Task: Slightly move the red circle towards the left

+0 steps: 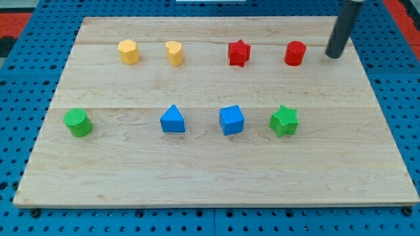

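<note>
We had our rod at the view's upper right, with my tip (334, 55) resting on the counter (216, 170) at about three o'clock from the red circle (294, 53), near it but apart, with a strip of bare wood between them. There was no gripper on this arm, only the straight rod, so nothing was open, closed or held.

The red circle stood in the far row, at the right end. At its nine o'clock sat the red star (239, 53), and further along the same line the yellow heart-like block (174, 52) and the yellow hexagon (128, 51); the heart's outline was small enough that we name its shape with some doubt. The near row held the green circle (78, 122), blue triangle (172, 119), blue cube (231, 120) and green star (284, 120), all well apart from the work.

We judged the step in hand to be the approach: the tip was lined up on the correct side, and the push had not begun. The next move called for a short, straight slide towards nine o'clock, meeting the circle through its middle so it would not veer, and stopping well before it reached the red star.
</note>
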{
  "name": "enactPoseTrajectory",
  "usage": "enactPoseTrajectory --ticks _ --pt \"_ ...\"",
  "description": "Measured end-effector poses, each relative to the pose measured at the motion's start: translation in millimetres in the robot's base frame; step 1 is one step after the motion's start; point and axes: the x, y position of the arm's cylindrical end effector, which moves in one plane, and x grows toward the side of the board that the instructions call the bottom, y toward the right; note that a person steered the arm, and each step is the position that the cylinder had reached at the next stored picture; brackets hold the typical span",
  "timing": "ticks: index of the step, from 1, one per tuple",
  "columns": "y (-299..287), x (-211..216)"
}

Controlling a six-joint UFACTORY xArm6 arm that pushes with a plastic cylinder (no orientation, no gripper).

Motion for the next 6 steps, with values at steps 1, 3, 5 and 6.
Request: enactPoseTrajectory --ticks 1,3,5,6 --pt "59.7 9.3" --pt "25.4 31.6" --pt "-124.3 -21.5" --pt "-136.7 -20.1"
